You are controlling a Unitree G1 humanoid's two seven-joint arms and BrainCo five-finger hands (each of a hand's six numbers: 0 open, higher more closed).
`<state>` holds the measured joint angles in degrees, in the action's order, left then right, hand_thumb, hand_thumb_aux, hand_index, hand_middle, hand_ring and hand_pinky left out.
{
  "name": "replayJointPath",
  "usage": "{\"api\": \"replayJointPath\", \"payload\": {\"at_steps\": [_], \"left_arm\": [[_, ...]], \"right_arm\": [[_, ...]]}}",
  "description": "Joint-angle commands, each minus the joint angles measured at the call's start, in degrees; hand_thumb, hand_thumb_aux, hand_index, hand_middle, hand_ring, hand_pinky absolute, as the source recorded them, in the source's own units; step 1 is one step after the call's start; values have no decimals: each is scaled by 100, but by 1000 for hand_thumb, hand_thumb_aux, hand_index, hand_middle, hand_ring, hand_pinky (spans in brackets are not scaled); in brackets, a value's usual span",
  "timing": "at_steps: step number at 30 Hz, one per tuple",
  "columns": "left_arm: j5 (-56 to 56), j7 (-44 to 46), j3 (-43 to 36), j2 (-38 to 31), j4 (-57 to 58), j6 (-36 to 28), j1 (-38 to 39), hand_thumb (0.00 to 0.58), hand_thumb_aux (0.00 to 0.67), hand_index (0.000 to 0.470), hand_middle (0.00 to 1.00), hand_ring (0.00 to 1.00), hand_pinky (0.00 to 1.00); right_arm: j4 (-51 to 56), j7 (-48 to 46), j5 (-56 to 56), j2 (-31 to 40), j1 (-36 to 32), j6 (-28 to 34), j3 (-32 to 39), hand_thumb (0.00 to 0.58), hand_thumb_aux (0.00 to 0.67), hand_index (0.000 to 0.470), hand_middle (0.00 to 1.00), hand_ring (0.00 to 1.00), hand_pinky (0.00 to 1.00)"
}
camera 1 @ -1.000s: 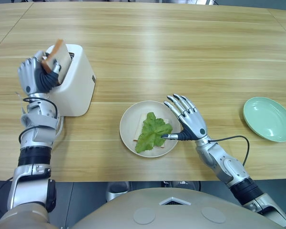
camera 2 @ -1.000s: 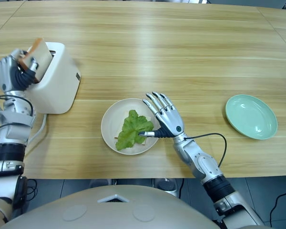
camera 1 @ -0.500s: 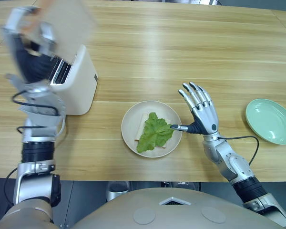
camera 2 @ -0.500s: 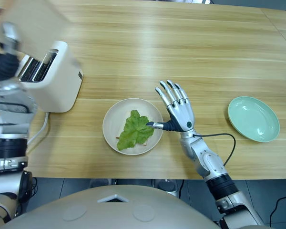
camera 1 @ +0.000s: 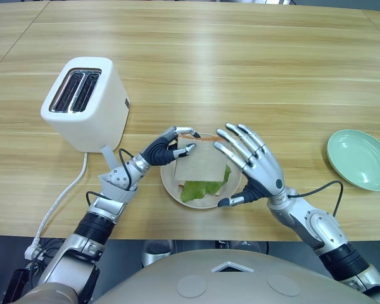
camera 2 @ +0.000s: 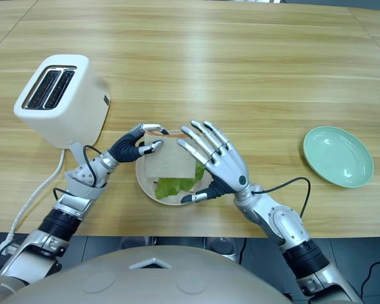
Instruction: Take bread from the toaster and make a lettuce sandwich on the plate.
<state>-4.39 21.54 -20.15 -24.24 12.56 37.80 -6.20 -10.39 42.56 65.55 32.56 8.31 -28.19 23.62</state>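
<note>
A white toaster (camera 1: 85, 101) stands at the left with both slots empty. On the beige plate (camera 1: 170, 189) lies a green lettuce leaf (camera 1: 199, 190), and a pale bread slice (camera 1: 201, 164) is held in the air above it. My left hand (camera 1: 171, 147) is raised above the plate's left rim, its fingers pinched on the slice's upper left corner. Over the plate's right side my right hand (camera 1: 253, 168) is open with fingers spread, the fingertips by the slice's right edge. Another bread slice lies under the lettuce.
A light green empty plate (camera 1: 361, 158) sits at the far right. The toaster's white cable (camera 1: 57, 202) runs down to the table's front edge at the left. Bare wooden tabletop stretches behind the plate.
My left hand has lifted the bread slice out of the toaster and brought it down and right to above the lettuce. My right hand drew back, then returned over the plate's right side.
</note>
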Motion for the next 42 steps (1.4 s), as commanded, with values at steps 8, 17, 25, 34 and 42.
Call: {"api": "replayJointPath", "payload": {"at_steps": [8,17,25,34,42], "left_arm": [[404,515,170,771,2416,334,-773,580,670,460,1000,1000,1000],[1446,-93,64,983,4060,775,-1165,580,670,460,1000,1000,1000],[2227,-666,-47,884,4285,918,-1239,580,670,460,1000,1000,1000],[4615,-5622,1193,-97,1746,-306,-1367,0,0,0,733,733,733],[1805,-3773,1255,-508,-740,542,351,140,87,60,863,863,863]], "right_arm": [[521,-733,-31,110,41,-358,478,0,0,0,0,0,0],[1263,-1711,-332,243,121,-532,781,0,0,0,0,0,0],[2223,-3838,-1003,312,161,-346,1348,0,0,0,0,0,0],[2010,-3449,-840,146,-198,-283,1262,0,0,0,0,0,0],[604,-1428,-1810,-349,-144,-1075,109,18,11,7,0,0,0]]}}
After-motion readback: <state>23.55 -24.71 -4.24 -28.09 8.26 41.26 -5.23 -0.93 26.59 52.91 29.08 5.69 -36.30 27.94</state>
